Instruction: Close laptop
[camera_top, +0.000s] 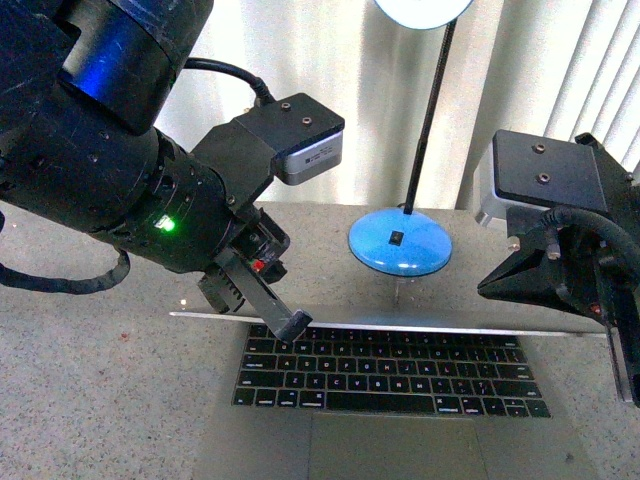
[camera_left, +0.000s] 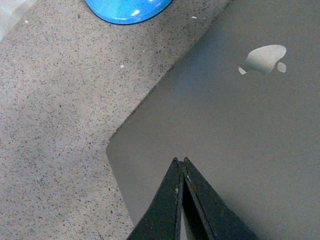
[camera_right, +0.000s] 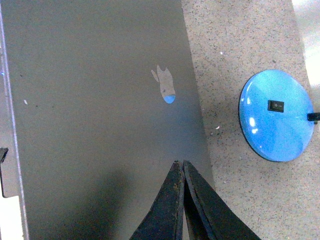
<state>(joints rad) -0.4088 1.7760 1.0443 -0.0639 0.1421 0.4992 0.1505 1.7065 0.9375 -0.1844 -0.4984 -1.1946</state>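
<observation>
The silver-grey laptop lies open in front of me, black keys and trackpad showing. Its lid shows edge-on as a thin line above the keyboard. My left gripper is shut and empty, its tip at the lid's top edge near the left end. In the left wrist view the shut fingers point at the lid's grey back near a corner, the apple logo beyond. My right gripper is shut and empty above the lid's right part. In the right wrist view it is over the lid back.
A desk lamp with a blue round base, black stem and white head stands just behind the laptop; the base also shows in the left wrist view and the right wrist view. The speckled stone tabletop lies around. Curtains hang behind.
</observation>
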